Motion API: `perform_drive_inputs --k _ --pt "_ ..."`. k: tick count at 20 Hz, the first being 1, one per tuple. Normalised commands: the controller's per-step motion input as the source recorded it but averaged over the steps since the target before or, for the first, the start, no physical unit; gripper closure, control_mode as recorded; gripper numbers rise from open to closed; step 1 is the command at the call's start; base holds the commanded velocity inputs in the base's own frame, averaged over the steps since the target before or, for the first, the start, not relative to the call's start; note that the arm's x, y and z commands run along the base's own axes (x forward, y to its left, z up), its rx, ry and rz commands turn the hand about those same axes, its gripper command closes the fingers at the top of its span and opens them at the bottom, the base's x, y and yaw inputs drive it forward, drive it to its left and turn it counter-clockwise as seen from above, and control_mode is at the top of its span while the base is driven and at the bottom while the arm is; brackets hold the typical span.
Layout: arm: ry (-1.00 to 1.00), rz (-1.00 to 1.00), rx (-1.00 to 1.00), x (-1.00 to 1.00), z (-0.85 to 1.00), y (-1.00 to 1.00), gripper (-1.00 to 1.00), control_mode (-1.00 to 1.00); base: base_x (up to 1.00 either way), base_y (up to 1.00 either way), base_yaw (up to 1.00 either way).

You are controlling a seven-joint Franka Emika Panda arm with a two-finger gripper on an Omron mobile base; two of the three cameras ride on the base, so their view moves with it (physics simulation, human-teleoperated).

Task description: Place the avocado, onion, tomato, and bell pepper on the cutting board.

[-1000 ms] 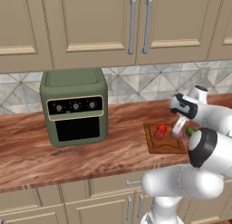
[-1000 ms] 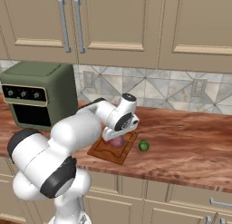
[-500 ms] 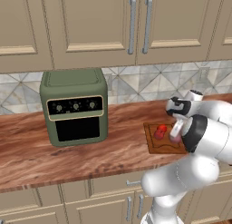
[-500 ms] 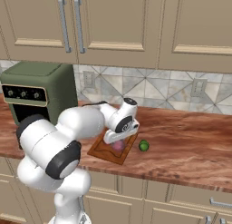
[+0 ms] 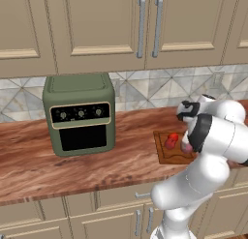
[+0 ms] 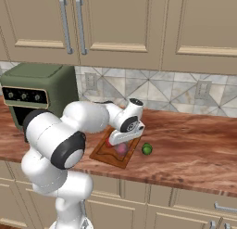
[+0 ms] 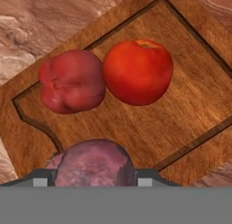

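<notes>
The brown cutting board (image 7: 181,109) lies on the reddish counter. On it the lumpy deep red bell pepper (image 7: 72,80) touches the bright tomato (image 7: 138,71). My gripper (image 7: 93,180) is shut on the pinkish-purple onion (image 7: 93,166), low over the board's near corner. From the right base view the hand points down over the board (image 6: 104,154), with the onion (image 6: 121,149) beneath my gripper (image 6: 121,144). The green avocado (image 6: 146,149) rests on the counter just right of the board. In the left base view, red fruit (image 5: 170,140) and the onion (image 5: 186,147) show on the board (image 5: 167,158).
A green toaster oven (image 5: 80,112) stands on the counter well left of the board. Tiled backsplash and closed upper cabinets run behind. Bare counter (image 6: 194,151) stretches to the right of the avocado, and the counter's front edge is close to the board.
The hand has come down toward the board with the onion, and the jaws have stayed shut on it. The elbow has swung. Pepper, tomato and avocado have stayed put.
</notes>
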Motion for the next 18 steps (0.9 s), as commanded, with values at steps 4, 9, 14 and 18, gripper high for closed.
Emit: perform_drive_inputs --k 4,9,14,18 --pt "0.00 0.00 0.00 -0.01 0.04 0.00 -1.00 -1.00 0.00 0.00 0.00" --pt "0.00 0.00 0.00 0.00 0.17 0.00 -1.00 -1.00 0.00 0.00 0.00" --pt "0.00 0.00 0.00 0.00 0.26 0.00 -1.00 -1.00 0.00 0.00 0.00" --pt "0.00 -0.04 0.00 0.00 0.28 -0.21 -1.00 -1.00 0.00 0.00 0.00"
